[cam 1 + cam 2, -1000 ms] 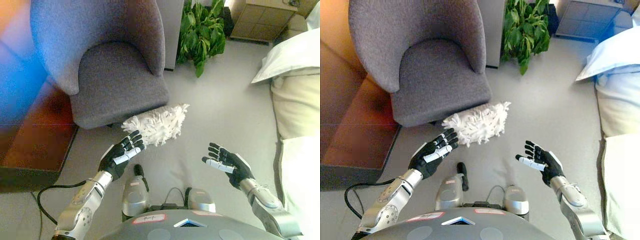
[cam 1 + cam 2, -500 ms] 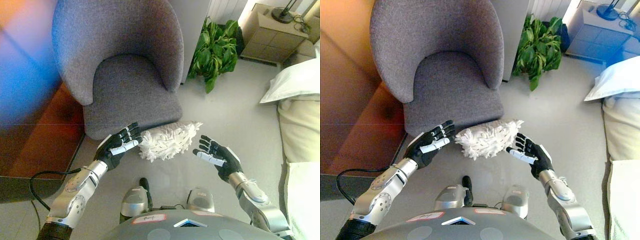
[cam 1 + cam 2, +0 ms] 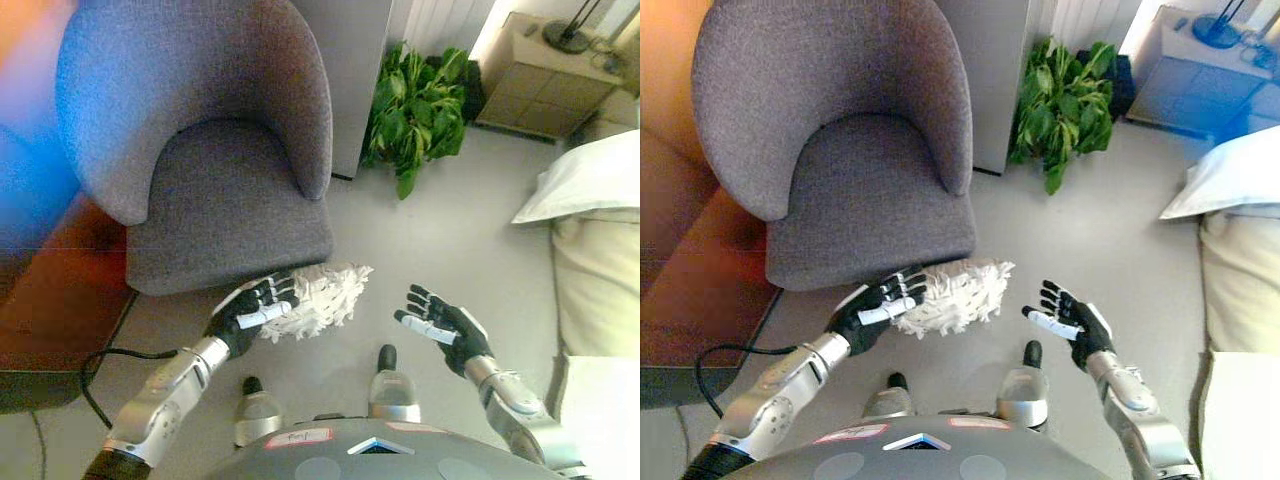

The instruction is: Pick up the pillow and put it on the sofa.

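Observation:
A white shaggy pillow (image 3: 322,293) lies on the floor just in front of the grey armchair (image 3: 215,205). My left hand (image 3: 250,312) is at the pillow's left end, with straight fingers hovering above the fluff; it is open. To the right of the pillow my right hand (image 3: 440,325) hovers with spread fingers, palm turned towards the pillow, a short gap away from it and holding nothing. The same layout shows in the right eye view, with the pillow (image 3: 958,294) between both hands.
A leafy potted plant (image 3: 415,105) stands behind the armchair's right side, near a nightstand (image 3: 540,70). White and cream bedding (image 3: 590,240) fills the right edge. A dark wooden surface (image 3: 50,300) lies at the left.
The whole view has shifted. My left hand has closed in and now hovers above the pillow's left end. My right hand stands slightly farther from the pillow's right end than before.

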Available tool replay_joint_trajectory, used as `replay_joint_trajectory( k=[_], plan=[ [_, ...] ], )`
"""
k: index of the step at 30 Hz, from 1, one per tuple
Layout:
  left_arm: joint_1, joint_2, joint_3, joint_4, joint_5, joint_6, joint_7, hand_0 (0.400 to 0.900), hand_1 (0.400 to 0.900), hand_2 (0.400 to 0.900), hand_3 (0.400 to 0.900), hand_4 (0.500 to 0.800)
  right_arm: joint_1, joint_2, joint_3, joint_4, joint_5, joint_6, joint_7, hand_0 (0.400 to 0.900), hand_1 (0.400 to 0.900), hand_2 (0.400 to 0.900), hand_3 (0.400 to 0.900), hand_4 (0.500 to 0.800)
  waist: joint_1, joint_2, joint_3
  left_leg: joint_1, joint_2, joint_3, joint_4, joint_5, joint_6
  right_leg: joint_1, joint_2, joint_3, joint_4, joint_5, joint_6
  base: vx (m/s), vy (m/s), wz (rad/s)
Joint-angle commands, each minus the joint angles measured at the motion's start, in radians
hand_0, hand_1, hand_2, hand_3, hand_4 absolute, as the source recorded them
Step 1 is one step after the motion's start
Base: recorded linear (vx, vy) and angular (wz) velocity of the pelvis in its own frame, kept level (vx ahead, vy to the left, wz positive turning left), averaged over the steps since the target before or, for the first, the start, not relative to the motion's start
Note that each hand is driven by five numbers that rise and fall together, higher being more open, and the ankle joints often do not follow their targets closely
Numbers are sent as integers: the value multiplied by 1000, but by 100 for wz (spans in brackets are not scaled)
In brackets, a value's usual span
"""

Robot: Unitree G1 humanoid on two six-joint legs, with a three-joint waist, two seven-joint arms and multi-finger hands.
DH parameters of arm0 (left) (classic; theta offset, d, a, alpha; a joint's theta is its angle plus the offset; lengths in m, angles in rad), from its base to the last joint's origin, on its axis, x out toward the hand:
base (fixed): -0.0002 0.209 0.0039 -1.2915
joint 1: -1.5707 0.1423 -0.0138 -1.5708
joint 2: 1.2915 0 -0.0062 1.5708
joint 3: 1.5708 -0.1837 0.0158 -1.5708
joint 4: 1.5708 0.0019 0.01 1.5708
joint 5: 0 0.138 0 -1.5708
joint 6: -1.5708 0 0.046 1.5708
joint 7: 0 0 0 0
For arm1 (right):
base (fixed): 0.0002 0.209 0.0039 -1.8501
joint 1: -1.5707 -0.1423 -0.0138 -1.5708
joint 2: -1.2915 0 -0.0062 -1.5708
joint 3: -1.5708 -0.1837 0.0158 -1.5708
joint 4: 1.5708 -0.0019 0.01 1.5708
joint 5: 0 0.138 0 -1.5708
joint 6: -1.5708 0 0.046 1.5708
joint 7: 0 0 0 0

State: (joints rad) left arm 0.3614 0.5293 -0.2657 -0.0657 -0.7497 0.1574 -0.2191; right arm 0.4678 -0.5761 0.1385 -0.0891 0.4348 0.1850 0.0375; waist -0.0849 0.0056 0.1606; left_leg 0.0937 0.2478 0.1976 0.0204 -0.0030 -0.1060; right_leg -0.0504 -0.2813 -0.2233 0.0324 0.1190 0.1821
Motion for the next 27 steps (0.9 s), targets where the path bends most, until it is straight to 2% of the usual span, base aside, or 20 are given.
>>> replay_joint_trajectory(
  k=[1,3,4,5,6,8,9,10,11,13,15,17,21,23,27],
  plan=[
    [-5,56,134,-142,-106,-77,-9,900,900,900,900,800,-23,-8,-37,-126,-119,-105,51,900,900,900,900,800,-8,-60,-41,107,77,-3,123,30,-28,-93,-37,44,-12,105,39,236,-258,-24],
    [15,42,155,-155,-142,-97,4,900,900,900,900,800,-67,-75,-32,-125,-225,-142,61,900,900,900,900,800,7,-56,-23,17,126,-40,353,80,-24,-79,19,56,39,25,-20,185,-289,-21],
    [7,44,155,-154,-169,-98,0,900,900,900,900,800,-79,-97,-31,-125,-294,-161,33,900,900,900,900,800,17,-54,-8,-80,147,-56,496,123,-32,-62,35,45,64,-14,-59,123,-260,8],
    [-10,41,146,-146,-188,-99,-9,900,900,900,900,800,-98,-120,-24,-112,-378,-182,-17,900,900,900,900,800,33,-55,13,-172,152,-61,567,155,-42,-33,38,28,68,-29,-77,94,-190,28],
    [-27,36,136,-136,-197,-104,-9,900,900,900,900,800,-119,-143,-15,-95,-462,-195,-68,900,900,900,900,800,42,-53,30,-223,165,-44,575,162,-54,-9,32,10,59,-35,-79,100,-59,42],
    [-52,39,125,-121,-248,-92,-21,900,900,900,900,800,-151,-182,-8,-78,-631,-213,-160,900,900,900,900,800,52,-40,58,-245,203,27,483,191,-83,32,16,-33,30,-39,-65,93,76,50],
    [-59,39,123,-112,-268,-91,-41,900,900,900,900,800,-171,-208,-7,-74,-683,-210,-189,900,900,900,900,800,57,-32,66,-243,206,58,420,196,-81,33,8,-49,21,-36,-55,48,106,42],
    [-71,39,119,-99,-267,-98,-71,900,900,900,900,800,-210,-235,3,-55,-760,-209,-220,900,900,900,900,800,65,-21,77,-245,193,69,363,197,-74,27,2,-60,18,-35,-46,-53,85,30],
    [-99,44,105,-87,-253,-113,-91,900,900,900,900,800,-284,-267,23,-30,-794,-204,-249,900,900,900,900,800,76,-13,93,-251,182,58,336,180,-67,-3,-12,-73,32,-32,-37,-165,38,23],
    [-170,66,63,-63,-252,-158,-104,900,900,900,900,800,-433,-305,74,32,-854,-194,-282,900,900,900,900,800,90,1,135,-305,170,0,317,174,-79,-75,-28,-83,67,-30,-30,-303,-38,24],
    [-247,85,27,-45,-258,-189,-120,900,900,900,900,800,-554,-325,122,83,-913,-191,-324,900,900,900,900,800,98,4,191,-371,161,-44,341,129,-82,-148,-57,-91,121,-30,-20,-246,-116,43],
    [-281,100,11,-59,-253,-221,-141,900,900,900,900,800,-623,-344,141,83,-925,-174,-349,900,900,900,900,800,100,12,244,-446,172,-77,396,87,-85,-229,-93,-92,189,-38,-18,-185,-111,50],
    [-331,137,-6,-93,-285,-264,-199,900,900,900,900,800,-736,-386,155,73,-972,-175,-368,900,900,900,900,800,108,6,316,-600,160,-136,506,-13,-57,-406,-155,-30,330,-61,-16,-142,-63,30],
    [-360,147,-14,-100,-292,-284,-221,900,900,900,900,800,-803,-408,174,89,-987,-187,-369,900,900,900,900,800,115,5,339,-672,160,-150,558,-65,-44,-499,-178,-1,422,-88,-12,-145,-41,22],
    [-403,172,-27,-113,-296,-314,-212,900,900,900,900,800,-895,-443,200,98,-977,-212,-359,900,900,900,900,800,127,3,358,-781,155,-152,673,-128,-28,-637,-210,25,593,-141,-8,-97,-19,22]
  ],
)
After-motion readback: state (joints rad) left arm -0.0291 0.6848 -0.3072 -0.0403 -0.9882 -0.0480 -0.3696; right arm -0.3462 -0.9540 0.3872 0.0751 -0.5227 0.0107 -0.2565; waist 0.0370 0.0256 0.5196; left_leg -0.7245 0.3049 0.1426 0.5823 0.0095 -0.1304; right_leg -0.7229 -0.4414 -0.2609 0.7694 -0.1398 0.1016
